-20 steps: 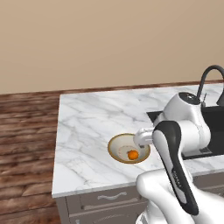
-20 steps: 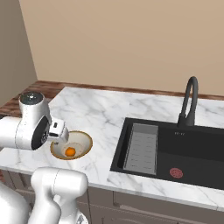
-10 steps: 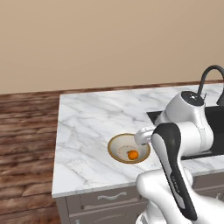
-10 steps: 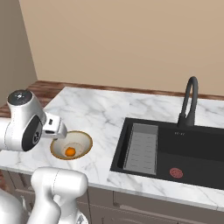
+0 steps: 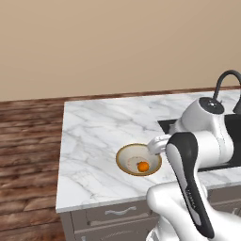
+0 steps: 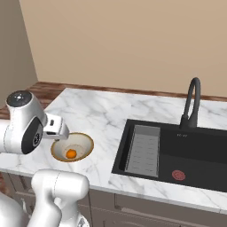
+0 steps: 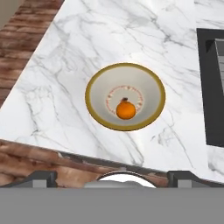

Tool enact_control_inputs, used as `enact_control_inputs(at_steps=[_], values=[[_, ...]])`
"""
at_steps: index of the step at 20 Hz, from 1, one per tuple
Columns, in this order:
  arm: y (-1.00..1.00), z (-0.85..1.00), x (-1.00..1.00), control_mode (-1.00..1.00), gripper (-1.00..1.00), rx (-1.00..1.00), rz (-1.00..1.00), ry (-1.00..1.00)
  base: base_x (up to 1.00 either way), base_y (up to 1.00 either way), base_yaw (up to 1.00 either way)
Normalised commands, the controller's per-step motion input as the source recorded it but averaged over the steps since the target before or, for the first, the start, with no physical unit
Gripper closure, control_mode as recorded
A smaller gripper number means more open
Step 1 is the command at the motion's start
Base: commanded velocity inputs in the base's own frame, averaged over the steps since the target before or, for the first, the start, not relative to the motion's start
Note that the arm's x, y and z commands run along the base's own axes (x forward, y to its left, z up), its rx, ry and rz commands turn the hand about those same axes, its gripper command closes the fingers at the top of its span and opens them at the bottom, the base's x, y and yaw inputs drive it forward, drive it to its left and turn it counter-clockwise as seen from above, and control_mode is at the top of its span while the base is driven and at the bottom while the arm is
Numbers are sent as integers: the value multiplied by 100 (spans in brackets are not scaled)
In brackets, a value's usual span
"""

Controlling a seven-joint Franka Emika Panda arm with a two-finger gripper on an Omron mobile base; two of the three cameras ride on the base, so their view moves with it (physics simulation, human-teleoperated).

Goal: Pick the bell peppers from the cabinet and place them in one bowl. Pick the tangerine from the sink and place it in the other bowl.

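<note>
The tangerine (image 7: 126, 110) lies free in the bottom of the tan bowl (image 7: 98, 85) on the marble counter. From the base views the tangerine (image 5: 143, 166) (image 6: 71, 154) sits low in the same bowl (image 5: 123, 151) (image 6: 83, 141). My gripper (image 7: 116, 178) hovers above the bowl, open, its fingertips (image 7: 41, 177) wide apart with nothing between them. The white hand (image 5: 157, 145) (image 6: 55, 127) hangs over the bowl's edge. The black sink (image 6: 199, 153) with its pinkish-red drain (image 6: 178, 175) lies to the right. The bell peppers are out of view.
A black gooseneck tap (image 6: 191, 102) (image 5: 225, 77) stands behind the sink. A ribbed grey tray (image 6: 142, 148) fills the sink's left part. The counter's front edge (image 7: 65, 153) and drawer fronts (image 5: 117, 212) run just below the bowl. Wood floor (image 5: 28, 141) lies to the left.
The arm's upper joint has swung slightly left in the right base view. The hand stays over the bowl with open jaws. The tangerine has not moved.
</note>
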Motion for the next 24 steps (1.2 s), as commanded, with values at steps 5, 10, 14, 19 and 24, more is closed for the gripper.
enact_control_inputs(at_steps=[5, 10, 14, 19, 24], values=[[-34, 0, -9, -100, -100, 0, -1, -4, 0, 0, 0], [-53, 0, -1, -100, -100, 0, -7, -1, 0, 0, 0], [-46, 0, 0, -100, -100, -6, -16, 1, 0, 0, 0], [-34, 0, 0, -100, -100, -7, -17, 2, 0, 0, 0], [-11, 0, 0, -100, -100, -1, -7, 1, 0, 0, 0]])
